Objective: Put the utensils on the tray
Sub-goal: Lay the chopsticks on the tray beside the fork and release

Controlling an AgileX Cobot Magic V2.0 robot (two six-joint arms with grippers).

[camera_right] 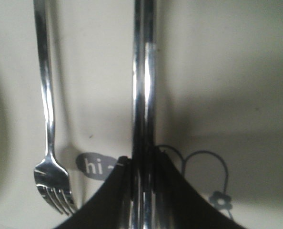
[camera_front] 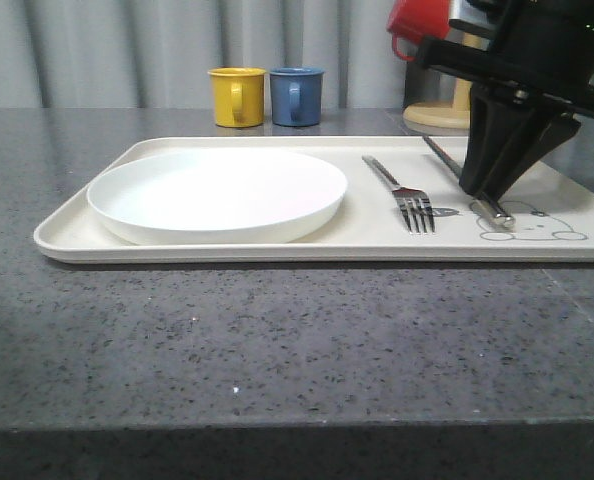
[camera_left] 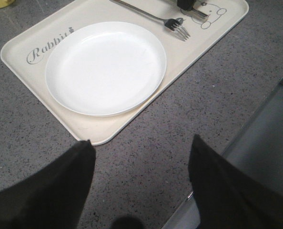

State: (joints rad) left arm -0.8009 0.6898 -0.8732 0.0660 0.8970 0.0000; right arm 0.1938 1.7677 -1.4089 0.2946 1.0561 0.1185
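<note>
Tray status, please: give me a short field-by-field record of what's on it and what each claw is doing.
tray: large cream rectangular tray on the grey speckled counter
plate: round shallow white plate on the tray's left part
fork: slim silver metal fork lying on the tray, right of the plate
right claw: shut on flat silver metal chopsticks, low over the tray beside the fork
left claw: open, holding nothing, above the counter off the tray
spoon: none
</note>
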